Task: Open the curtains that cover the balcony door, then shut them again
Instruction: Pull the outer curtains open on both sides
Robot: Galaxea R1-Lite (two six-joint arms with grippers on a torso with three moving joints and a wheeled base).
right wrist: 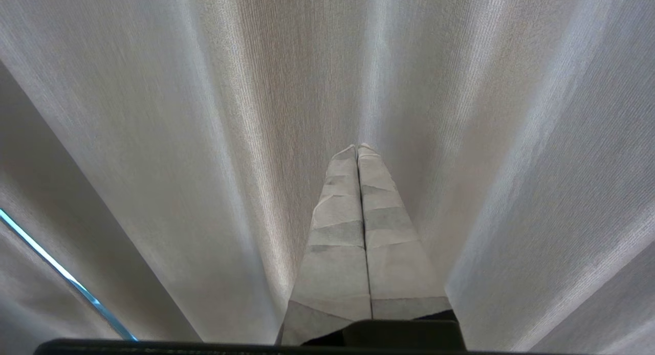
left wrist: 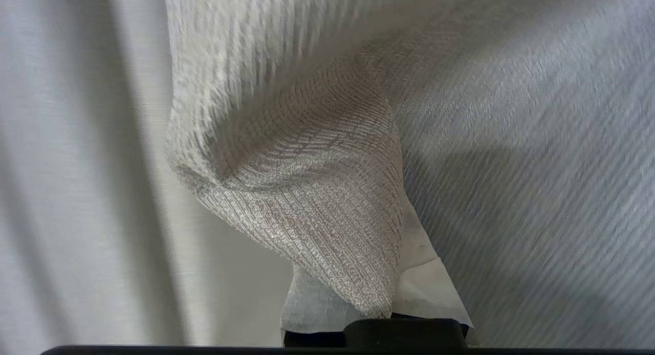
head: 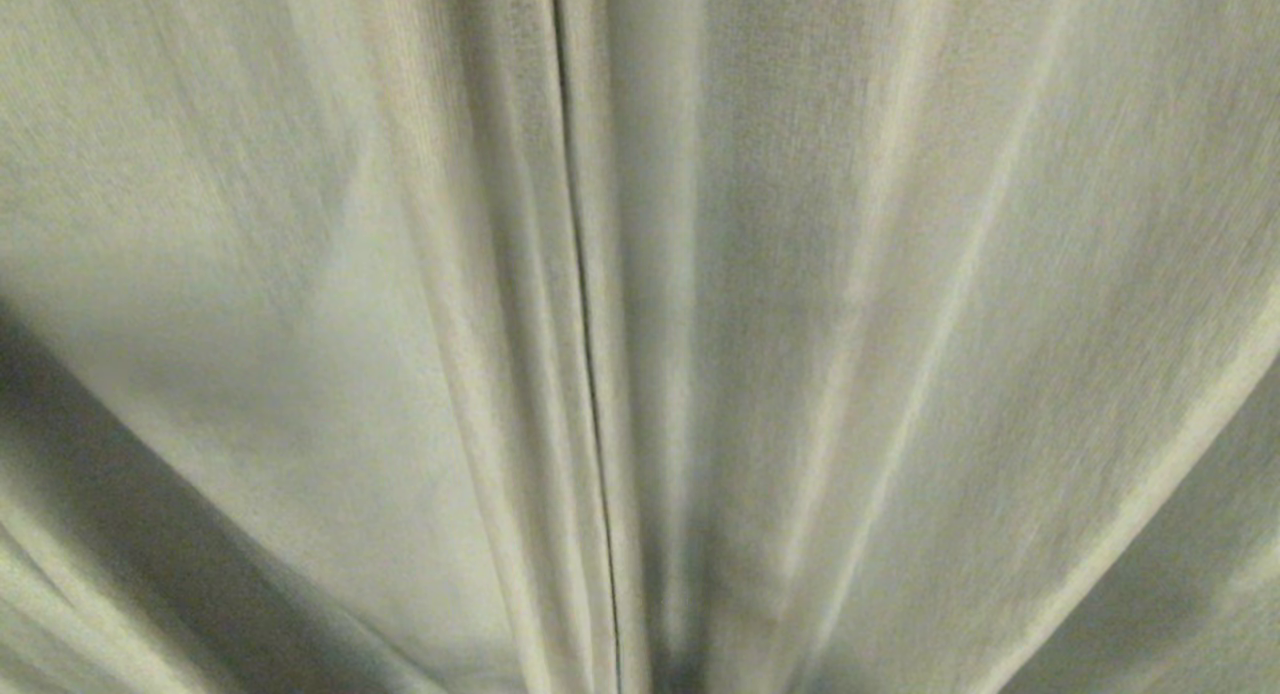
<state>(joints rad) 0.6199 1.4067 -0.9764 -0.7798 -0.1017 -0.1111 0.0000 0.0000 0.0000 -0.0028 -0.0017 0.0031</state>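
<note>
The curtains (head: pixel 900 324) fill the head view in long pale cream folds, and a thin dark line (head: pixel 585 324) runs down where two edges meet. Neither arm shows in that view. In the left wrist view my left gripper (left wrist: pixel 381 304) is shut on a bunched fold of the coarser woven curtain (left wrist: pixel 307 191). The fabric drapes over its tape-wrapped fingers (left wrist: pixel 440 293) and hides their tips. In the right wrist view my right gripper (right wrist: pixel 357 149) is shut with nothing in it, its tips close to the smooth curtain (right wrist: pixel 204 140). The balcony door is hidden behind the fabric.
A smoother, thinner curtain layer (left wrist: pixel 66 165) hangs beside the woven fold in the left wrist view. A narrow bright blue strip (right wrist: pixel 61 273) shows between curtain folds in the right wrist view.
</note>
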